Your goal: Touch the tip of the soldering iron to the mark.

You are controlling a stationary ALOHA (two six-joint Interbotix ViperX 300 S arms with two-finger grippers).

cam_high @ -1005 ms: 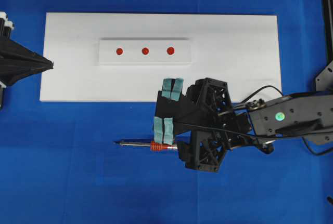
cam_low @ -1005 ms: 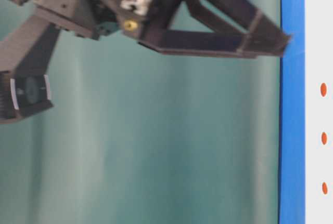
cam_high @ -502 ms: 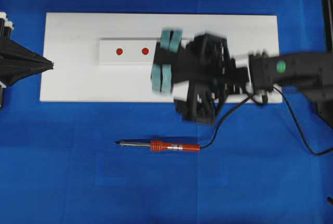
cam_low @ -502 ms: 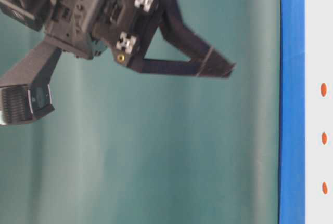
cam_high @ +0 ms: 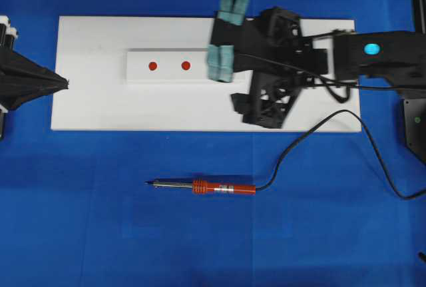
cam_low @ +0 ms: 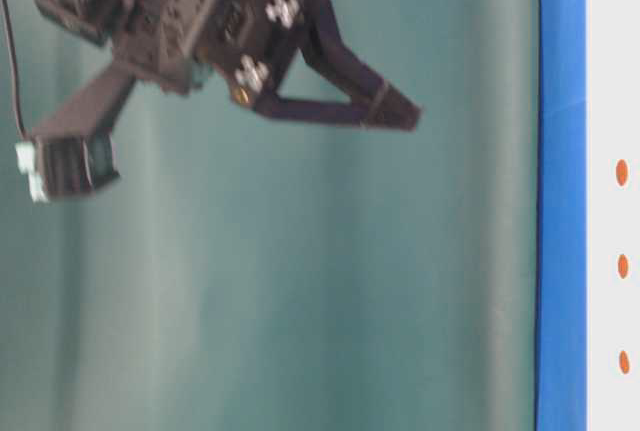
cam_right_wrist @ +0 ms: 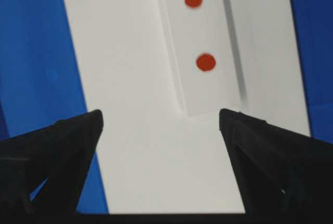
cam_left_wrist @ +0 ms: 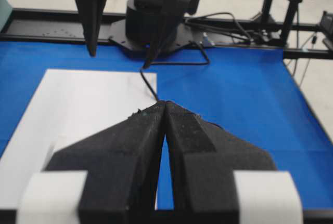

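You had the board (cam_high: 100, 100) lying at 12 o'clock of the blue mat (cam_high: 80, 234), with the raised strip (cam_high: 166, 74) on it carrying two visible marks (cam_high: 186, 65); a third spot may have been hidden under the right gripper (cam_high: 225, 35).

That gripper hung over the right end of the strip, jaws spread wide and holding nothing. The left gripper (cam_left_wrist: 165, 109) sat at 9 o'clock off the board edge, its jaws pressed together and empty.

The iron (cam_high: 203, 186) lay on the mat at 6 o'clock of the board, well apart from both grippers. Its long axis ran level from 9 to 3 o'clock: the tip (cam_high: 149, 182) pointed to 9 o'clock, the red handle sat toward 3 o'clock, and the cord (cam_high: 313, 130) left the handle end and curved up toward 2 o'clock.

Risks, as judged from this layout:
- The task could not advance while the iron was ungrasped, and you had the open gripper over the board rather than over the tool.
- The cord passed close under the right arm; a sweep back could have snagged it and dragged or rolled the iron.
- A grasp on the thin shaft instead of the handle could have let the tool pivot, throwing the tip off the mark.
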